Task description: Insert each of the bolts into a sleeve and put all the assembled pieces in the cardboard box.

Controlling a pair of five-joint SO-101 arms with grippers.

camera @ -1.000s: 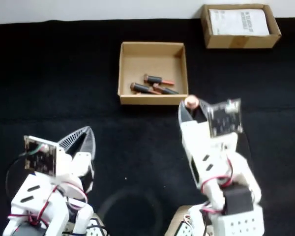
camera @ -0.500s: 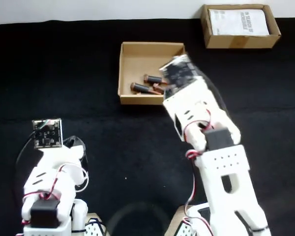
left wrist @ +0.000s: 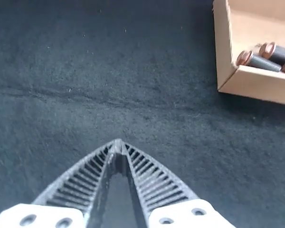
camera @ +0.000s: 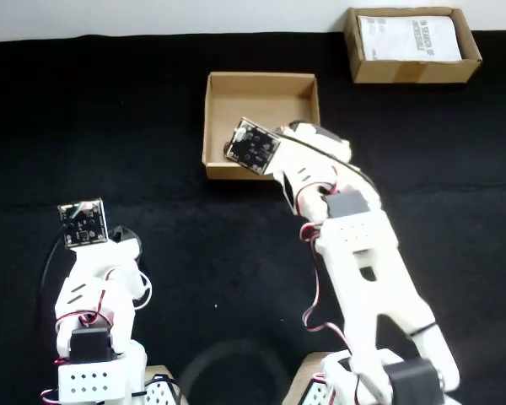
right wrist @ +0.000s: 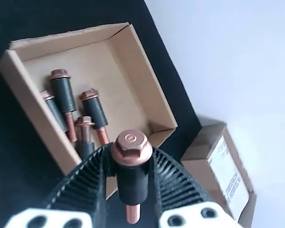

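Note:
My right gripper [right wrist: 129, 153] is shut on an assembled piece [right wrist: 132, 178], a copper hex-head bolt in a black sleeve, held upright. Beyond it lies the open cardboard box [right wrist: 133, 57] with several assembled pieces [right wrist: 65, 97] on its floor. In the high view the right arm [camera: 337, 202] stretches to the cardboard box [camera: 261, 78], its camera board over the near wall. My left gripper [left wrist: 118, 143] is shut with nothing in it, low over the black mat, well short of the cardboard box [left wrist: 223, 61]. The left arm [camera: 93, 278] stands folded at the near left.
A second cardboard box [camera: 411, 67] holding a printed sheet sits at the far right by the white wall. Black mat [camera: 135, 126] covers the table around both boxes.
The right arm has swung left and forward from the box's near right corner to over the box, carrying the assembled piece. The left arm has drawn back and come down.

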